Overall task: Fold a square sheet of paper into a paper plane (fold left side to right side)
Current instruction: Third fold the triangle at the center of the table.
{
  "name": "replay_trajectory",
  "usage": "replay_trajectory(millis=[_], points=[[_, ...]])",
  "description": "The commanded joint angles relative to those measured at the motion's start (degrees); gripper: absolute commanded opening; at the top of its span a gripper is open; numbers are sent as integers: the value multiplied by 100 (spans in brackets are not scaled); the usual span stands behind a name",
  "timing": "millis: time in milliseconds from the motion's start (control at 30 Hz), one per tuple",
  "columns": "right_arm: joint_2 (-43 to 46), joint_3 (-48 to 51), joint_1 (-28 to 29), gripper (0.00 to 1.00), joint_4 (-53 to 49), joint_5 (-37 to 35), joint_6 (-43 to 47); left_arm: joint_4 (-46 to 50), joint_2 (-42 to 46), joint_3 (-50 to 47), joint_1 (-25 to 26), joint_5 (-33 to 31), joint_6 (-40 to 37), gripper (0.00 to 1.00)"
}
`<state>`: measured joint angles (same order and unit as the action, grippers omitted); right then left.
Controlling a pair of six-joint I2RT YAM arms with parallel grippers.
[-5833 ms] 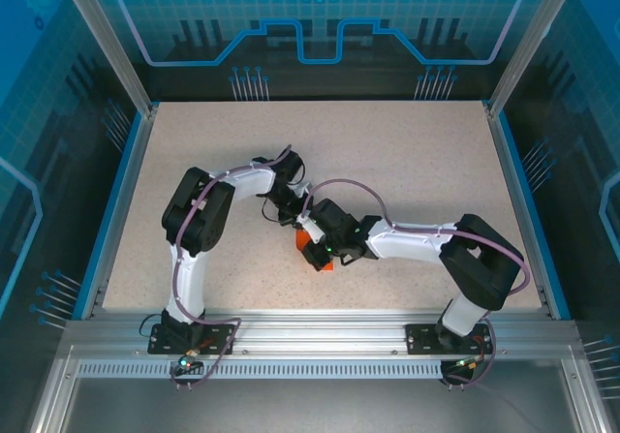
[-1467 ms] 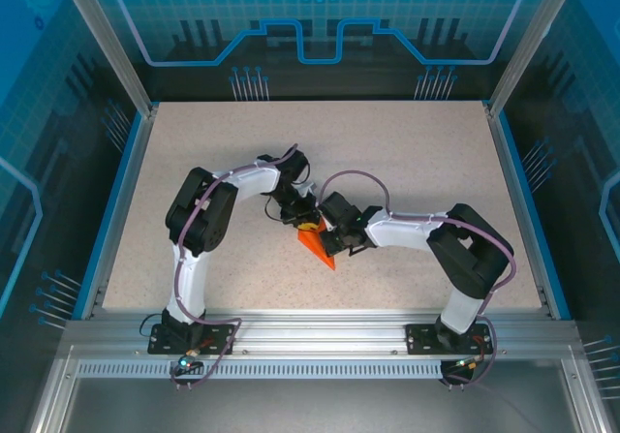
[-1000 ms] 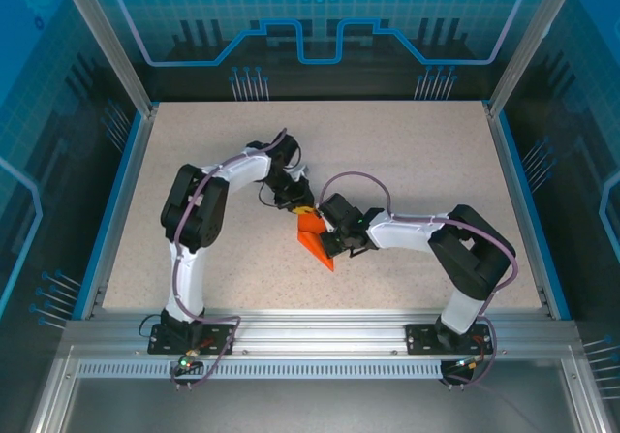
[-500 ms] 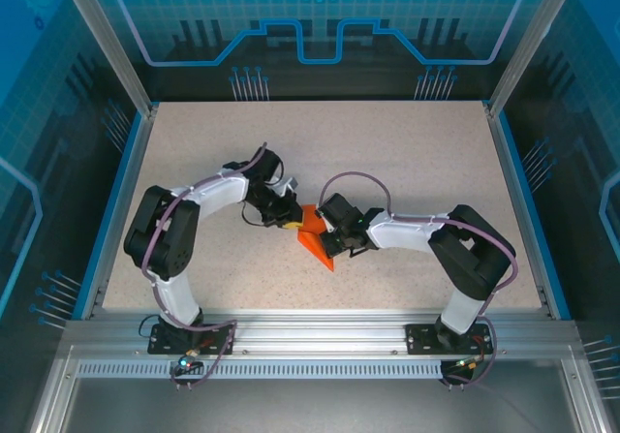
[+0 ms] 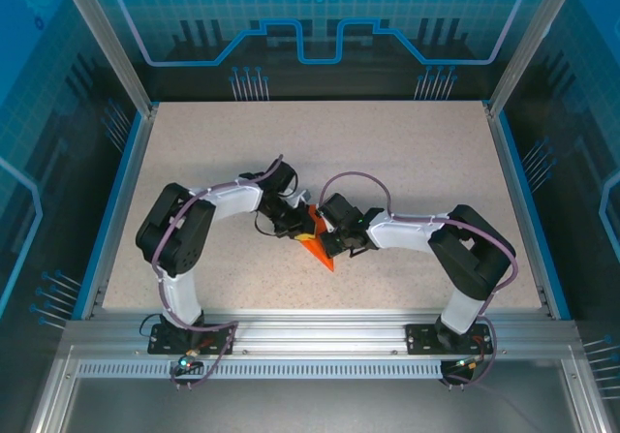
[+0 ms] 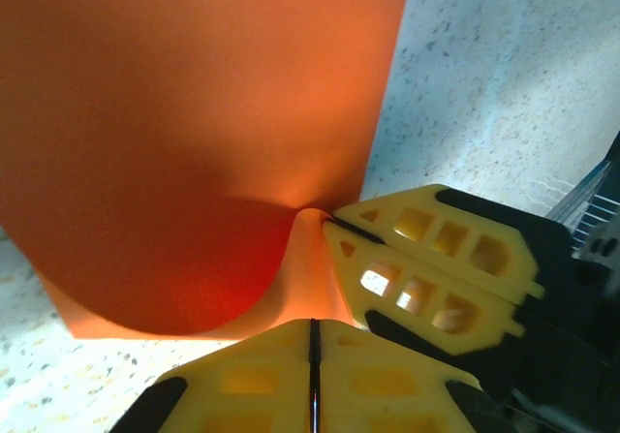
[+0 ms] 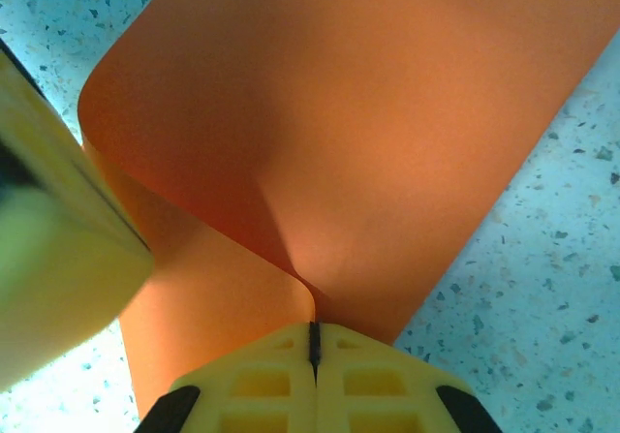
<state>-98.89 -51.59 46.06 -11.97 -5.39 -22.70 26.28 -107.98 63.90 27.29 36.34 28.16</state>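
Holding a thin, bright orange, half-curled sheet of paper (image 5: 317, 250) at the middle of the speckled table (image 5: 407, 162).
Clenched on one raised edge of it with right gripper, left gripper (image 6: 312, 355) empty just over it, fingertips nearly touching. Likely to tear or crumple if pulled; likely to crease askew if flattened before the edges line up. Crowded by each other's yellow fingers, right in the flap's way; blue side rail (image 5: 121, 201) well apart.
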Motion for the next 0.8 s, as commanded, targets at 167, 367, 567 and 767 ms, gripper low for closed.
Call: replay_trajectory(millis=[167, 367, 567, 767], points=[[-244, 154, 66, 0, -692, 277, 42, 14, -181, -16, 55, -80, 23, 11], [-266, 150, 62, 0, -702, 260, 32, 168, -190, -87, 55, -237, -57, 10], [-292, 150, 65, 0, -719, 249, 45, 215, -221, -167, 58, -337, -99, 10], [-329, 155, 60, 0, -719, 253, 32, 303, -269, -172, 50, -451, -144, 10]])
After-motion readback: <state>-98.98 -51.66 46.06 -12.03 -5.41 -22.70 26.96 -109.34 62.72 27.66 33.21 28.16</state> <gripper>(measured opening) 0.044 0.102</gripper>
